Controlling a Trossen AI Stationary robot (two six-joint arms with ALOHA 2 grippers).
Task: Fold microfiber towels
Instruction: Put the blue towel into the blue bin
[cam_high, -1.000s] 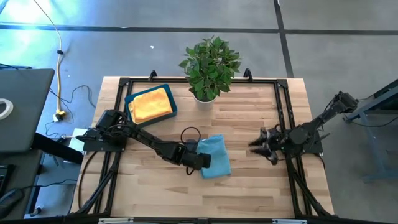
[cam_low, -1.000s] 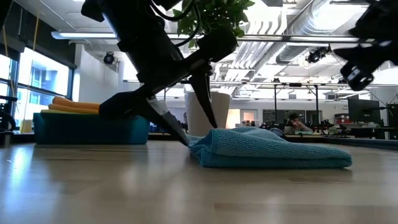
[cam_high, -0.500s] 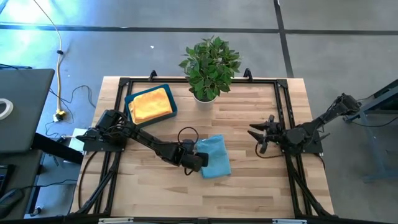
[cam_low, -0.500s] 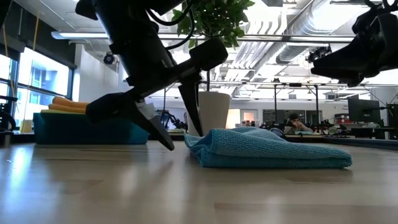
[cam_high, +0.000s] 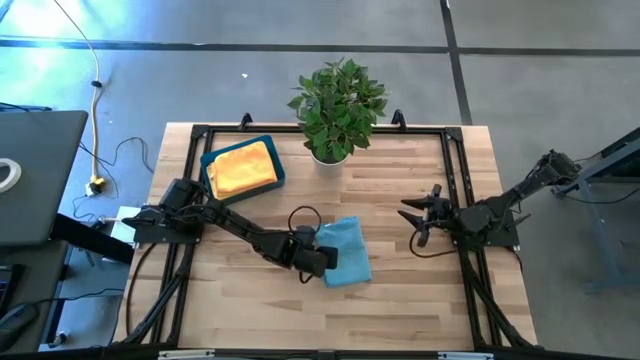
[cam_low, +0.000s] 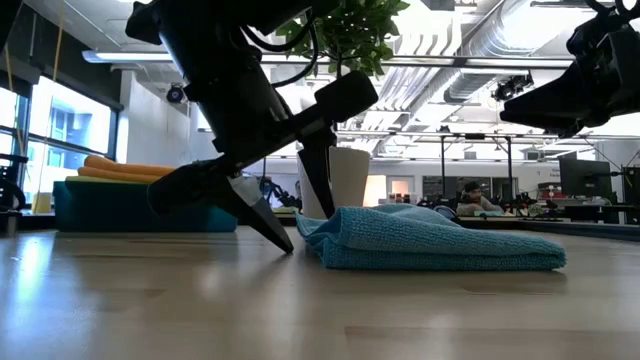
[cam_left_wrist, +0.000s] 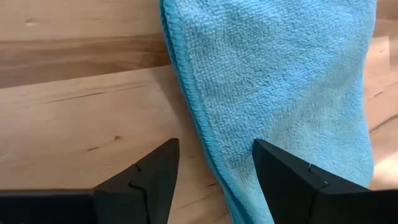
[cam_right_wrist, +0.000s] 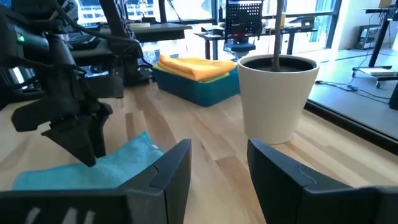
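Tabletop tray with folded yellow towels

Seen from above, the left gripper sits at the left edge of a folded teal-blue towel mid-table, the right gripper waits apart near the right side, and yellow towels fill a blue tray beside a potted plant.

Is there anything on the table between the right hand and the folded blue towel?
No, only bare wood lies between the right hand and the folded teal-blue microfiber towel, clearest in the high view.
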